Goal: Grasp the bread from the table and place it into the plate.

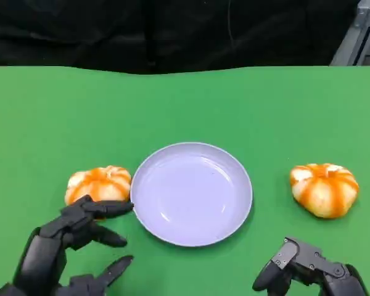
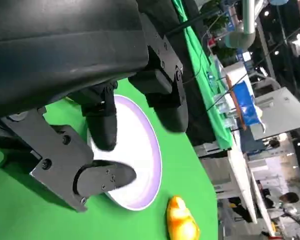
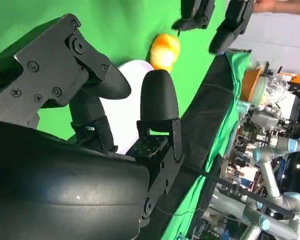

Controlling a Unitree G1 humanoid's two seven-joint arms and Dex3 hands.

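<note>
L robot hand spread beside bread.

On the bench the plate sits mid-way between two breads — left bread just beside its rim, right bread well apart. The left hand lies before the left bread, the right hand before the right.

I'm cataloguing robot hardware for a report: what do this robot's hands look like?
Both the left hand and the right hand are matte black, with many jointed, angular fingers ending in rounded tips. The wrist views show a glossy rounded black shell, flat black brackets and small round screws.
</note>
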